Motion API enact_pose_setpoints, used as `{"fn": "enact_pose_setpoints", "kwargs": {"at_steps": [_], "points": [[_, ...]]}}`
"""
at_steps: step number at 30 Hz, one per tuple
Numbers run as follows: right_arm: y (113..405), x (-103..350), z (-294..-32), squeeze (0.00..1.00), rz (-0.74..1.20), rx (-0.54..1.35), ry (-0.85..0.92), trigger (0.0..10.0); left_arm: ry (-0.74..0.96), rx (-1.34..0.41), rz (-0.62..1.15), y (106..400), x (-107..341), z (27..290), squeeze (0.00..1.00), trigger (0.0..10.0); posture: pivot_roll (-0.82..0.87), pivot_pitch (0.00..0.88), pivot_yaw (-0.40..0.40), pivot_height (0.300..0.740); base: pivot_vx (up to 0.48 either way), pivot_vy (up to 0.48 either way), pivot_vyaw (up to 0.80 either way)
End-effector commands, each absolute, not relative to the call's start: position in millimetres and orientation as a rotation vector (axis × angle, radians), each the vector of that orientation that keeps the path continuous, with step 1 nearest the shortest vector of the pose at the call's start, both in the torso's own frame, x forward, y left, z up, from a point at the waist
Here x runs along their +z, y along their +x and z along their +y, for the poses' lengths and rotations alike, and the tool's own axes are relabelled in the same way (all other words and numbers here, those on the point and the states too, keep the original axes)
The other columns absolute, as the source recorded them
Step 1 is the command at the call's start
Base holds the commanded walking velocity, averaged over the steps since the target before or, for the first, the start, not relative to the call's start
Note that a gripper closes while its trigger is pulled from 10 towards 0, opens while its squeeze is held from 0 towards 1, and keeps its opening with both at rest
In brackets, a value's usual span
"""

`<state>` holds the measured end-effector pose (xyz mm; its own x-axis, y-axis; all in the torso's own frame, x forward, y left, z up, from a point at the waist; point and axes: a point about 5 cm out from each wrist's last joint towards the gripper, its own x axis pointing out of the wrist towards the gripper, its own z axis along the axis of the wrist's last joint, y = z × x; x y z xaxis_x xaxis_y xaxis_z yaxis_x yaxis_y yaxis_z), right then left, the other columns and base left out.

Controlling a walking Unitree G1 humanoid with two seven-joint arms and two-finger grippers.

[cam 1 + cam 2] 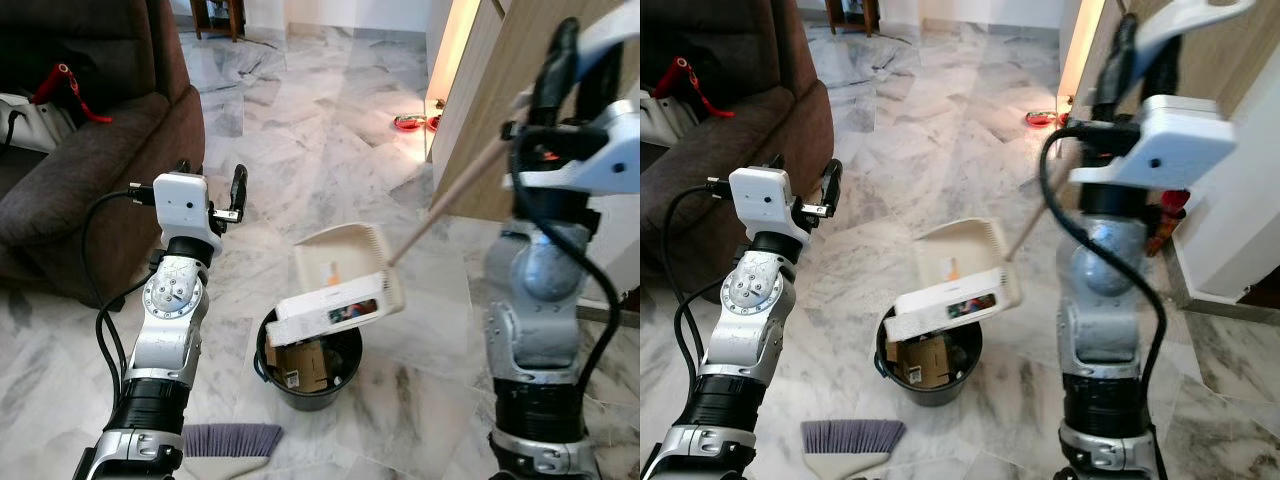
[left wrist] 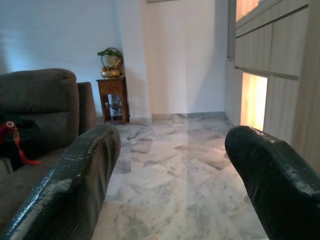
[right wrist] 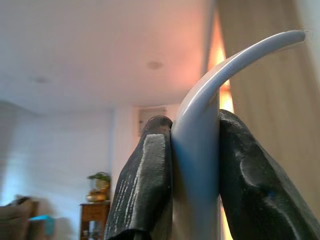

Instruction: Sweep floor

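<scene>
- A grey-veined marble floor (image 1: 330, 130) fills the room, with a dark brown sofa (image 1: 90, 150) on the left and wooden cabinets (image 1: 490, 110) on the right.
- The right claw (image 3: 192, 165) is raised high, its fingers clamped on the pale curved end of a dustpan handle (image 3: 200, 125).
- Below and left of that claw, the cream dustpan (image 1: 345, 275) tilts over a black bucket (image 1: 308, 365) holding cardboard scraps.
- The left claw (image 2: 172, 165) is wide apart and holds nothing, raised left of the dustpan.
- A grey broom head (image 1: 232, 440) lies on the floor below the left claw.
</scene>
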<state>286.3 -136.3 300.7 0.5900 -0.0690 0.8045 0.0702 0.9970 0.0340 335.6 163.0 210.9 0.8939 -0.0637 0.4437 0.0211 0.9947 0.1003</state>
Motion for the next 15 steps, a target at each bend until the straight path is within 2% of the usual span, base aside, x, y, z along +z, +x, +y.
{"fn": "enact_pose_setpoints", "kwargs": {"at_steps": [1, 4, 11, 15], "points": [[270, 315, -131, 0.00, -1.057, -0.071, -0.029, 10.0, 0.101, -0.041, -0.474, 334, 213, 165, 0.00, 10.0, 0.12, 0.123, -0.038, 0.740, 0.000, 0.000, 0.00], [263, 309, -111, 0.00, -1.066, 0.007, -0.076, 10.0, 0.098, -0.043, -0.476, 334, 213, 164, 0.00, 10.0, 0.12, 0.122, -0.038, 0.740, 0.000, 0.000, 0.00], [260, 305, -104, 0.00, -1.052, 0.020, -0.047, 10.0, 0.093, -0.043, -0.476, 334, 212, 163, 0.00, 10.0, 0.12, 0.121, -0.043, 0.740, 0.000, 0.000, 0.00], [253, 305, -97, 0.00, -1.090, 0.009, -0.087, 10.0, 0.093, -0.040, -0.478, 333, 212, 164, 0.00, 10.0, 0.12, 0.121, -0.048, 0.740, 0.000, 0.000, 0.00]]}}
